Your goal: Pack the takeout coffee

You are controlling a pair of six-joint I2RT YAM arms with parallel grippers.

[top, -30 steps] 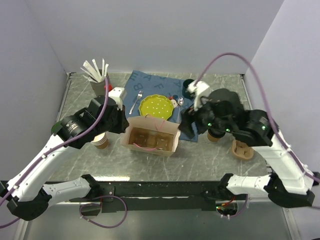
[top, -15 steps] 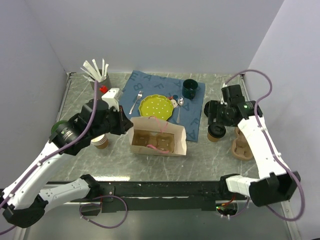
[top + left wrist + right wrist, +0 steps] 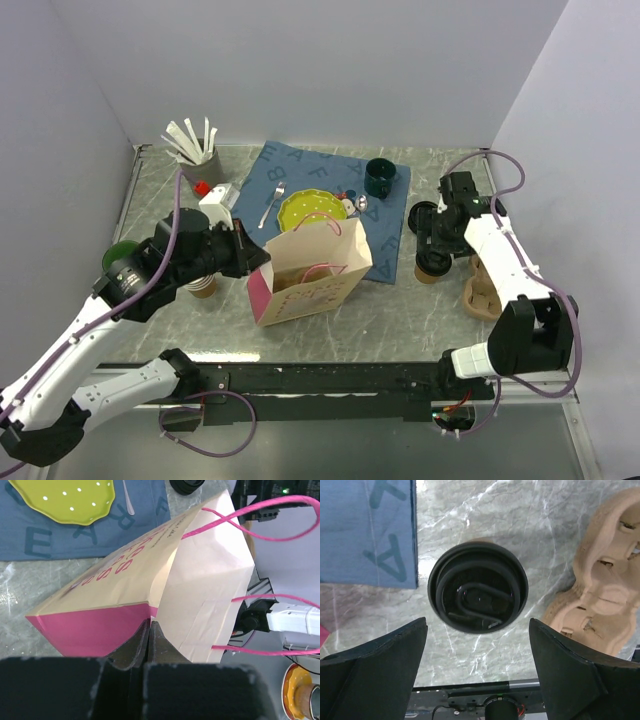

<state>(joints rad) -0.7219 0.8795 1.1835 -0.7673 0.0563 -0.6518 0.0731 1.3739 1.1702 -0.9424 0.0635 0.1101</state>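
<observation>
left gripper (image 3: pixel 149 630), pinching the edge of the paper bag (image 3: pixel 310 265), has turned it; right gripper (image 3: pixel 476 630) has swung over the takeout coffee (image 3: pixel 432 264), right of centre beside the blue mat (image 3: pixel 300 165), jaws spread wide, so a grab looks next.

Right of bag (image 3: pixel 312 268): takeout coffee (image 3: pixel 477 593)

Matt kraft-paper bag (image 3: pixel 200 595), smooth black plastic lid (image 3: pixel 477 587) — rough moulded-pulp carrier (image 3: pixel 600 585), glossy marbled table (image 3: pixel 520 515).
</observation>
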